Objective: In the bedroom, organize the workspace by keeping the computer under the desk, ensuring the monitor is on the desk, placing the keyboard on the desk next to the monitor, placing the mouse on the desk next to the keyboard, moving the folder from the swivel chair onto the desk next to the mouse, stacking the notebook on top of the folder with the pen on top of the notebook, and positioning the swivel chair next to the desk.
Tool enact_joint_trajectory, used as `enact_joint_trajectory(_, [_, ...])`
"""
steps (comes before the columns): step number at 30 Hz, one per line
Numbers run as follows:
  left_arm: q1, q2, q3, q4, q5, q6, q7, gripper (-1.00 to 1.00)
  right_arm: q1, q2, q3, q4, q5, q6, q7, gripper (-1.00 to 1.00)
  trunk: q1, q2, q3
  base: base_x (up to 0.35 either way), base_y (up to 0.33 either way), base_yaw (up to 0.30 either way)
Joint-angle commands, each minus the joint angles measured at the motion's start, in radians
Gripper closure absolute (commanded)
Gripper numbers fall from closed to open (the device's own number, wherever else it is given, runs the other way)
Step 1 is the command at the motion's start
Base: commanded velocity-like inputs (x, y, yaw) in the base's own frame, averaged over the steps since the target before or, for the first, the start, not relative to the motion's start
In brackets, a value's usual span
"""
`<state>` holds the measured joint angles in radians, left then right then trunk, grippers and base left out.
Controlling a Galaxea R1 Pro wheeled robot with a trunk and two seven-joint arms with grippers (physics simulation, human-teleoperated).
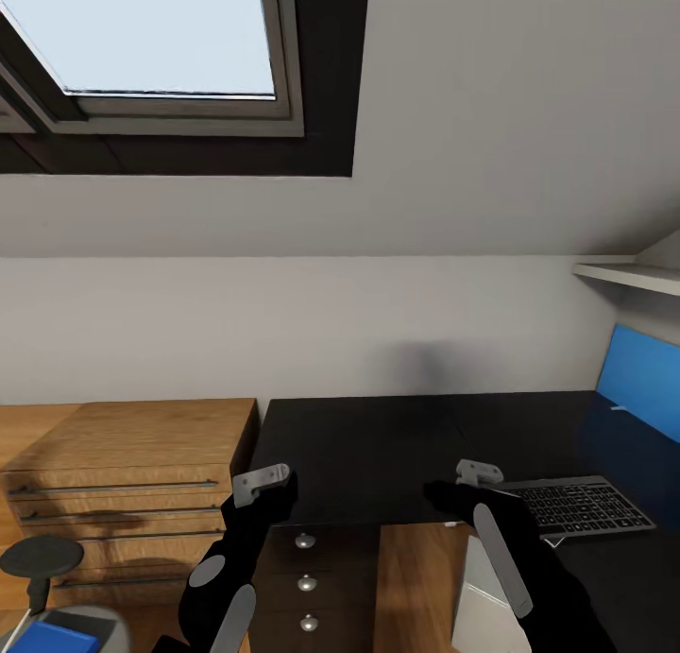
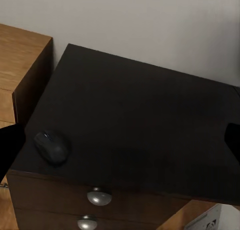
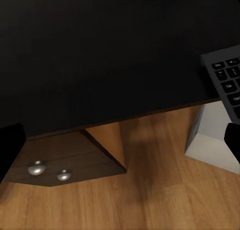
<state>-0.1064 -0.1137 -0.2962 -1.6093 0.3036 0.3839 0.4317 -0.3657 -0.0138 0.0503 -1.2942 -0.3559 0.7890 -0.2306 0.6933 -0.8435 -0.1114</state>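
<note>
The black desk [image 1: 397,445] lies just ahead of me. A dark mouse [image 2: 51,146] rests on its near corner above the drawer pedestal [image 1: 305,582], close to one finger of my left gripper [image 1: 263,488], which is open and empty. The grey keyboard [image 1: 578,506] lies at the desk's front right. My right gripper [image 1: 467,488] hovers open over the front edge, left of the keyboard [image 3: 225,80]. The light grey computer [image 1: 486,606] stands on the floor under the desk. At the lower left, a blue folder [image 1: 42,639] lies on the swivel chair [image 1: 38,558].
A light wood cabinet [image 1: 123,483] with bar handles adjoins the desk's left end. A blue upright panel [image 1: 642,379] stands at the desk's far right under a white shelf [image 1: 628,275]. A sloped ceiling with a skylight [image 1: 151,39] hangs overhead.
</note>
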Motion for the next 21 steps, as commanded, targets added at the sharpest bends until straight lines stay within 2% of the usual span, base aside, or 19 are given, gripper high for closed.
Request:
enact_joint_trajectory(1, [-0.001, 0.0, -0.001, -0.001, 0.009, 0.003, 0.009, -1.0, -0.001, -0.001, 0.002, -0.001, -0.011, 0.002, -0.01, -1.0, 0.0, -0.001, -0.002, 0.0, 0.0, 0.0])
enact_joint_trajectory(7, [-0.001, 0.0, -0.004, -0.001, 0.009, 0.003, 0.009, -1.0, -0.001, -0.002, 0.001, -0.002, -0.008, 0.0, -0.01, -1.0, 0.0, -0.001, -0.002, 0.0, 0.0, -0.03])
enact_joint_trajectory(15, [-0.001, 0.0, -0.006, -0.001, 0.009, 0.003, 0.009, -1.0, -0.001, -0.002, 0.001, 0.0, -0.006, -0.001, -0.01, -1.0, 0.0, -0.001, -0.002, 0.0, 0.0, -0.199])
enact_joint_trajectory(21, [-0.001, 0.0, -0.006, -0.001, 0.009, 0.003, 0.009, -1.0, -0.001, -0.002, 0.002, 0.001, -0.005, 0.001, -0.01, -1.0, 0.0, -0.001, -0.002, 0.0, 0.0, -0.026])
